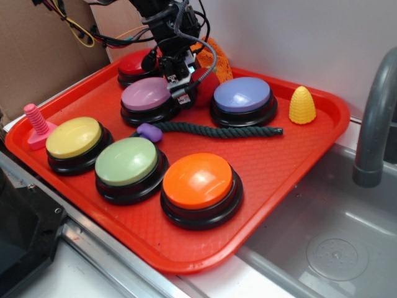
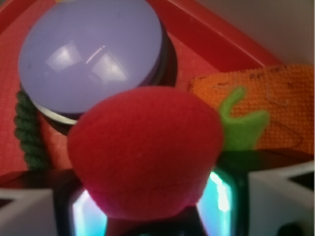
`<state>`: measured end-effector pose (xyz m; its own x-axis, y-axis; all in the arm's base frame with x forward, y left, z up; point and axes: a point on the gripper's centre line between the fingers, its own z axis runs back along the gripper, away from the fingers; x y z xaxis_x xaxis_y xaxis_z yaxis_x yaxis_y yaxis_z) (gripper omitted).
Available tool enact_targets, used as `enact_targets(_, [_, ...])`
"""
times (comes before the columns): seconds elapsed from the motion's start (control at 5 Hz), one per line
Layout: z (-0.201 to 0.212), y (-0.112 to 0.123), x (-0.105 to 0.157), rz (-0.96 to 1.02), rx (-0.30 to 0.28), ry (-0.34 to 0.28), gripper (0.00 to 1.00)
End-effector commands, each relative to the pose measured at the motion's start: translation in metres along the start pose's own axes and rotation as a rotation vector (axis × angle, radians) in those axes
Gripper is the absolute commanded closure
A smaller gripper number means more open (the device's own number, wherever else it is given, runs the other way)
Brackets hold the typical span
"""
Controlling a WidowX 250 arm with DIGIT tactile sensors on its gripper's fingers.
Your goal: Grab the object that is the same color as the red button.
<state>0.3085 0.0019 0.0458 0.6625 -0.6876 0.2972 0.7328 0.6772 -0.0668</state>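
Red fruit toy (image 2: pixel 142 152) sits between the open jaws over the red tray (image 1: pixel 298 155), beside the purple button (image 1: pixel 242 96).

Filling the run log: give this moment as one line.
gripper: open around round red plush fruit toy | beside blue-purple dome button | red dome button behind | red plastic tray

Legible text, labels, brands, numbers, signs: only small unreadable labels on the gripper's motors. The dome buttons on the red tray (image 1: pixel 298 155), among them the red button (image 1: pixel 135 64), carry plain unmarked tops, and the tray's bare surface shows no printing. The red plush fruit toy (image 2: pixel 142 147) and the orange mesh cloth (image 2: pixel 275 103), seen close in the wrist view, bear no tag or lettering.
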Motion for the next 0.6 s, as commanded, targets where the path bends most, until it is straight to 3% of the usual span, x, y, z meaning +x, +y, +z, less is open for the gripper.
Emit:
enact_targets(0.0, [0.015,0.004,0.021,0.004,0.057,-0.029,1.00])
enact_targets(0.4, [0.031,0.001,0.021,0.127,0.107,0.018,1.00])
